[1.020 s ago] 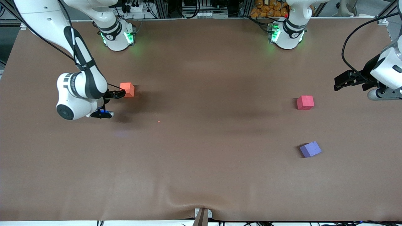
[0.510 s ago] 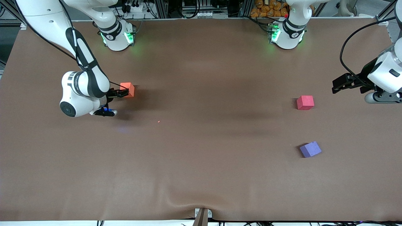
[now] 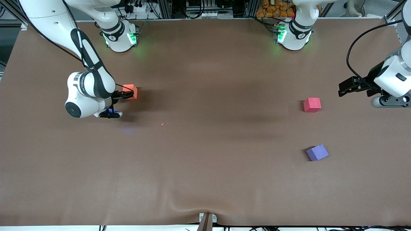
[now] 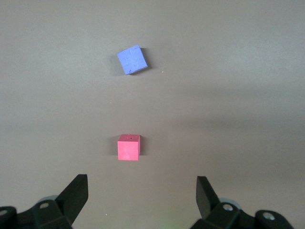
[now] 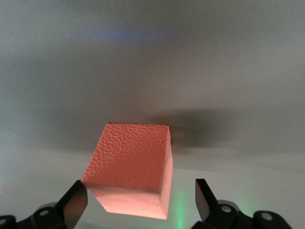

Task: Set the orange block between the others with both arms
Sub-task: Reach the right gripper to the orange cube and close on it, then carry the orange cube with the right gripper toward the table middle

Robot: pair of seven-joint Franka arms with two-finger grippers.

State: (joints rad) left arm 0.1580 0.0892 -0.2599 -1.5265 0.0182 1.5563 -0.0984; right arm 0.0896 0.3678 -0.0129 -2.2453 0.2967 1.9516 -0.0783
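The small matte orange foam cube [image 3: 130, 91] sits on the brown table [image 3: 205, 160] toward the right arm's end, well apart from the red-pink foam cube [image 3: 312, 104] and the purple-blue foam cube [image 3: 317, 152]. The right gripper [image 5: 140, 200] is low at it, jaws wide, the cube between them but not yet clamped (the reaching step, I judge). Next the jaws must close squarely. The left gripper [image 4: 140, 198] waits above the table near the red-pink cube, jaws wide and empty.
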